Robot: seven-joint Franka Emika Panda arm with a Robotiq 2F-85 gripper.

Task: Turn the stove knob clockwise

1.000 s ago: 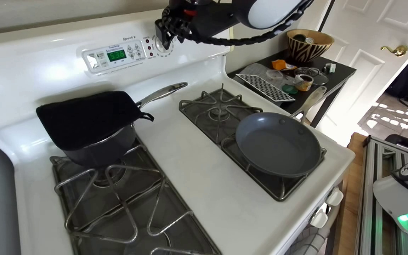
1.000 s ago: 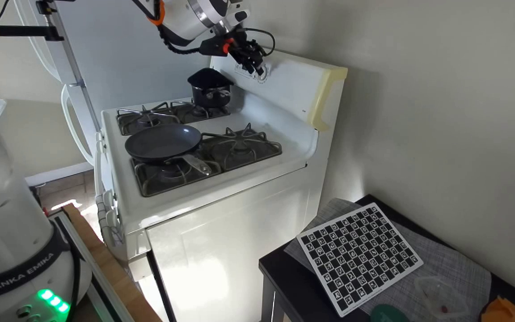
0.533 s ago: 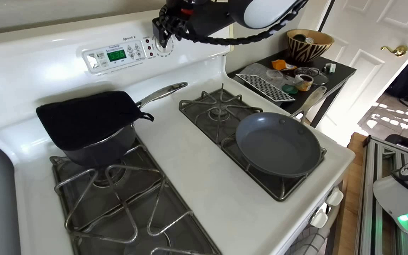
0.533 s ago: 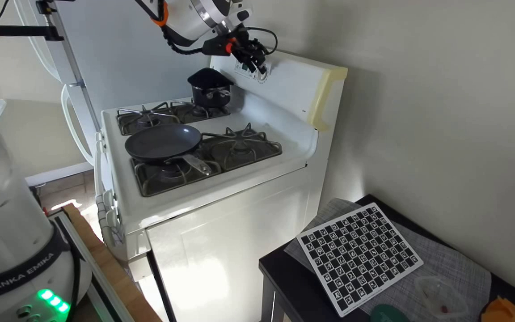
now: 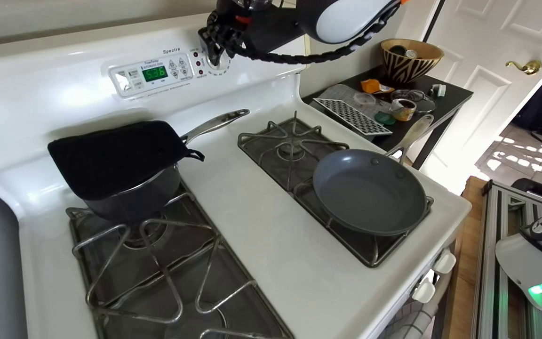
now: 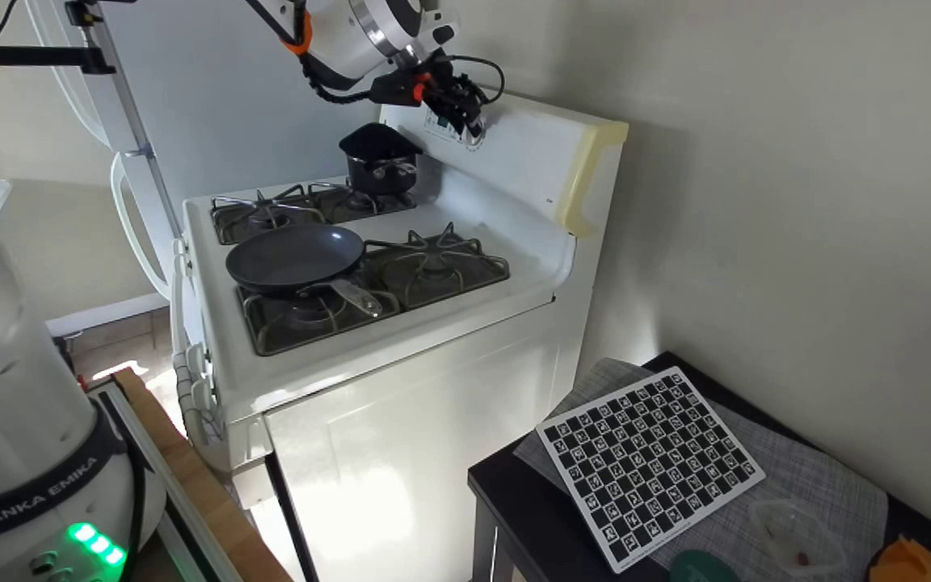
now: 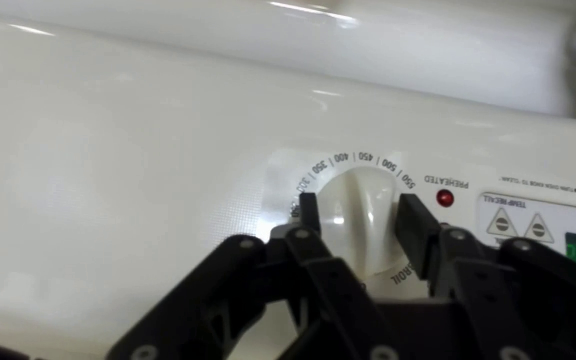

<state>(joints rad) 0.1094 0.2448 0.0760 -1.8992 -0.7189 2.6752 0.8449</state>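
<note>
Claw astride stove knob

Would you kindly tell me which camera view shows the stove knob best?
The wrist view: it shows the stove knob large, nearly face-on and framed by the gripper, with its ridge clear and several printed numbers readable upside down. In both exterior views it is small and partly hidden behind the gripper.

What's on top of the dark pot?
A black cloth-like cover lies over the pot in both exterior views. It hides the pot's opening, so any contents can't be seen.
</note>
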